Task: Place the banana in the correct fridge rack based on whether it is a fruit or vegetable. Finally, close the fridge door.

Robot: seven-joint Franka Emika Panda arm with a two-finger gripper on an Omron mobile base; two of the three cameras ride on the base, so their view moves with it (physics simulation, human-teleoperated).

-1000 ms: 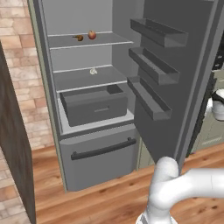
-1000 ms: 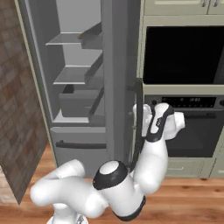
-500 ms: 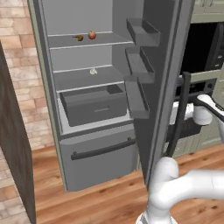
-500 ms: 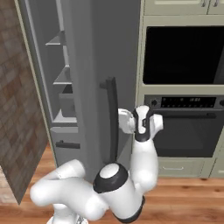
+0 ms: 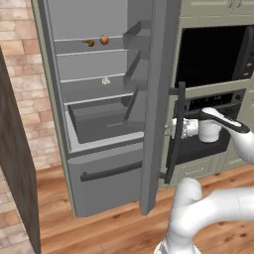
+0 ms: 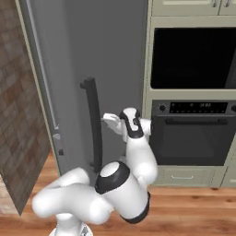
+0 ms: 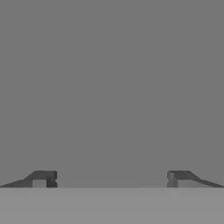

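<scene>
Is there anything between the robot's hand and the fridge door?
No, the stretch is bare. In the hand view the gripper stands wide open and empty, facing plain grey fridge door; the right base view shows it beside the dark handle.

The fridge door (image 5: 154,99) is flat grey with a dark bar handle (image 5: 176,134); inside, beyond the door, a brownish-orange banana (image 5: 89,43) and red apple (image 5: 104,39) sit on the grey fridge rack (image 5: 79,48), red-brown brick wall (image 5: 20,99) alongside

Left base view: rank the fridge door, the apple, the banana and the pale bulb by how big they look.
1. fridge door, by far the largest, and nearest the camera.
2. apple.
3. banana and pale bulb: both tiny and look alike, so unranked.
</scene>
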